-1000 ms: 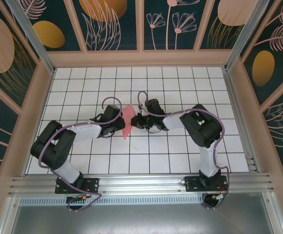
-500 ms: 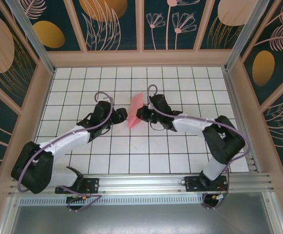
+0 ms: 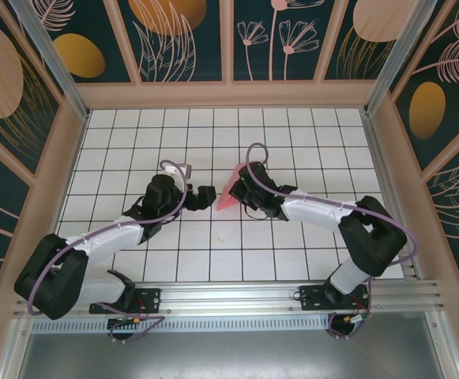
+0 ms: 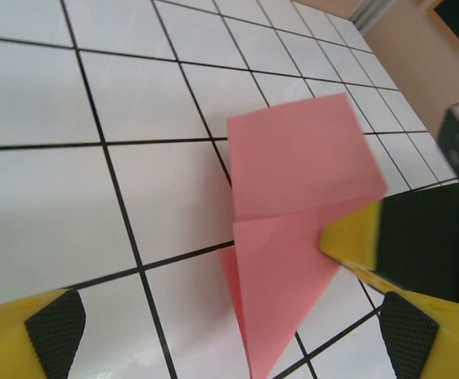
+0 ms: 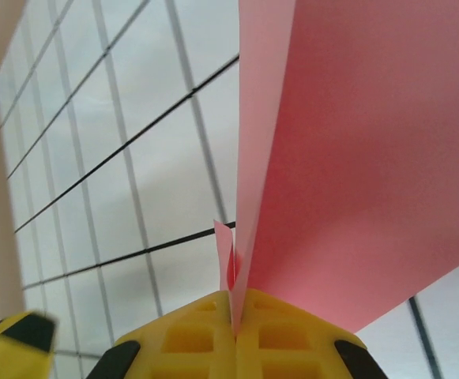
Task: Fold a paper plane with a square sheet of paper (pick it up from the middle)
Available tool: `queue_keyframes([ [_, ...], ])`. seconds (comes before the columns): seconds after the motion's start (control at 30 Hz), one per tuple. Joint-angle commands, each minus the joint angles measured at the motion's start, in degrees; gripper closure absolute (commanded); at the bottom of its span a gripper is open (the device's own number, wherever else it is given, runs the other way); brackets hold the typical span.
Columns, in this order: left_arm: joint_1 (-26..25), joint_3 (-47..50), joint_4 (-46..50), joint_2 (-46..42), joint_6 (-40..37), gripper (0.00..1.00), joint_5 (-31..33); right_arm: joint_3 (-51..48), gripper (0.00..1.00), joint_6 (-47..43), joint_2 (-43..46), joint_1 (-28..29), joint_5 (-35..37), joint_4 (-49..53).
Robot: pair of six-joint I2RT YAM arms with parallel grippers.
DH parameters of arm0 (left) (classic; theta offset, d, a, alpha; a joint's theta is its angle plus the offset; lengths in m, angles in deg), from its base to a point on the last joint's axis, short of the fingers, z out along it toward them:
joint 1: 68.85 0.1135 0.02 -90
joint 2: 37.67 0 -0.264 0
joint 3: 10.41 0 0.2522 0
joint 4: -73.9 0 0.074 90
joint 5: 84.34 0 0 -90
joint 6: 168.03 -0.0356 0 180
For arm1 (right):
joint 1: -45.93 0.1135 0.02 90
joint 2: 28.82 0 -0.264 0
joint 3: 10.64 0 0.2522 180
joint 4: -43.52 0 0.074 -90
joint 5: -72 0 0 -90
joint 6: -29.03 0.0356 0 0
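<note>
Partly folded square sheet of paper is standing upright over the mid-tabletop, the right hand pinching its creased edge; the left hand is gaping wide just beside it and, by judgement, should be closing squarely along the crease, not on the loose flap

Paper plane stood at mid-worktop, right pincer gripped it from the right, left pincer lay just left of it, apart.

Left pincer spread; right pincer seemingly clamped.
</note>
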Motion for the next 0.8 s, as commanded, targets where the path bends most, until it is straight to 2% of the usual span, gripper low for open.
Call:
queue_keyframes([
  [0.0,-0.39,1.36,-7.09,2.27,-5.81,0.06,-2.46,2.00,1.00,6.21,-2.96,0.25,4.01,4.88],
  [0.1,-1.59,2.40,-10.14,4.65,-8.73,0.13,-2.75,3.20,1.00,8.39,-4.96,0.02,3.31,6.53],
  [0.23,-2.72,5.90,-16.92,5.93,-10.36,0.16,-2.50,2.74,1.00,11.28,-6.30,-0.22,1.24,5.97],
  [0.4,-4.14,5.56,-18.83,9.81,-13.19,0.23,-3.89,0.48,1.00,14.02,-6.46,-1.74,-2.38,4.34],
  [0.57,-7.11,4.22,-19.74,14.44,-17.02,0.31,-1.07,-0.67,1.00,15.56,-5.95,-3.26,-5.29,2.20],
  [0.77,-7.86,5.98,-26.74,17.20,-19.35,0.34,-0.99,-0.60,1.00,16.28,-6.10,-3.53,-7.67,1.59],
])
